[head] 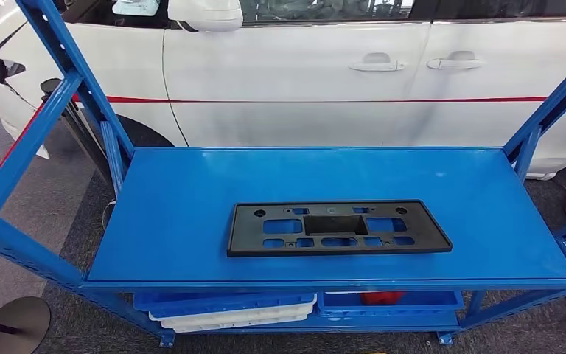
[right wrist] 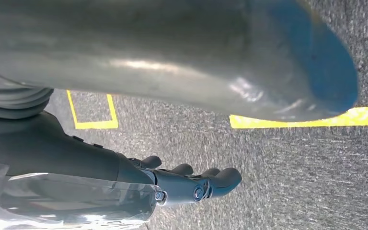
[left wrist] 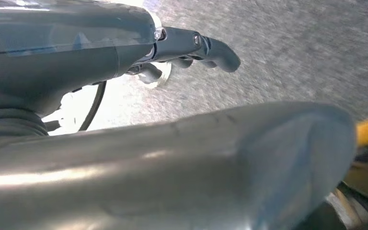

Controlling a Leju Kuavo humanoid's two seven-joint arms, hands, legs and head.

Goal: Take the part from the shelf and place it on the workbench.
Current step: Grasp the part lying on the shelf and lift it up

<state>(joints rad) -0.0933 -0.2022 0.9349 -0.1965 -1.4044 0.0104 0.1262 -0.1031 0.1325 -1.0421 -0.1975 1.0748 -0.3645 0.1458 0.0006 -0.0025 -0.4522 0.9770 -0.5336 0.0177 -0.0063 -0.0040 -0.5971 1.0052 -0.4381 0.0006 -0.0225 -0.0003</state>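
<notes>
A flat black plastic part (head: 337, 228), a long rectangular frame with several cut-outs, lies flat on the top board of the blue shelf (head: 191, 184), near its front edge and about in the middle. In the left wrist view my left hand (left wrist: 191, 52) hangs over grey carpet with its fingers apart and nothing in them. In the right wrist view my right hand (right wrist: 196, 184) also hangs above the carpet, its fingers loosely extended and holding nothing. Neither hand is near the part.
Blue slanted posts (head: 66, 66) frame the shelf at both ends. A white car (head: 339, 81) stands close behind it. On the lower level lie blue and white trays (head: 228, 310) and a red object (head: 381, 298). A round stand base (head: 15, 324) sits at the left front. Yellow floor lines (right wrist: 316, 120) run under my right hand.
</notes>
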